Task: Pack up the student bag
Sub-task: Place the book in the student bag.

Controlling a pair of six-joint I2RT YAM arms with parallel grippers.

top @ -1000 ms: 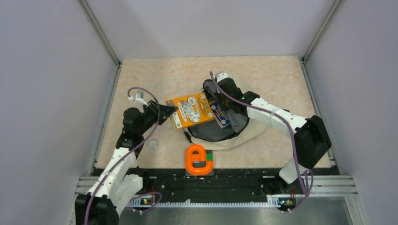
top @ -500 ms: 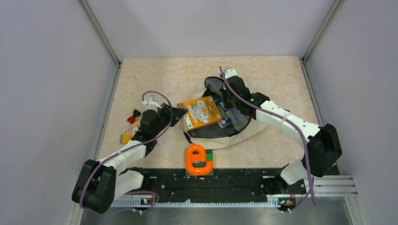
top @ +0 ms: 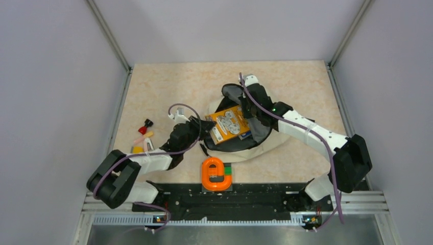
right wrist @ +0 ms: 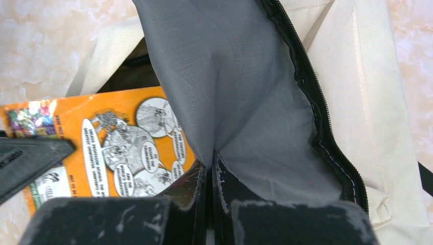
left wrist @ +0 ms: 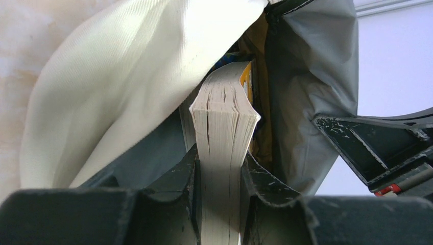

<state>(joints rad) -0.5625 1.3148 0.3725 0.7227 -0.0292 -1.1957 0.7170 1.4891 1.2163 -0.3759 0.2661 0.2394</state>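
Note:
The student bag [top: 278,142], cream with grey lining, lies open at the table's middle. My right gripper [top: 244,105] is shut on the grey lining [right wrist: 240,102] of its upper flap and holds the mouth open [right wrist: 212,164]. My left gripper [top: 207,126] is shut on an orange comic-style book [top: 230,124], pinching its page edge [left wrist: 224,117] between both fingers [left wrist: 219,176]. The book's far end sits inside the bag's mouth, between cream fabric [left wrist: 102,92] and lining [left wrist: 306,76]. Its orange cover [right wrist: 117,143] shows in the right wrist view.
An orange U-shaped object [top: 216,174] rests beside a green block near the front edge. Small items, a red-and-black one [top: 147,124] and pink and yellow ones [top: 140,143], lie at the left. A blue book [top: 245,135] lies in the bag.
My left arm has swung right and carried the orange book from above the bag into its mouth. My right gripper lifted the flap back and has held still since.

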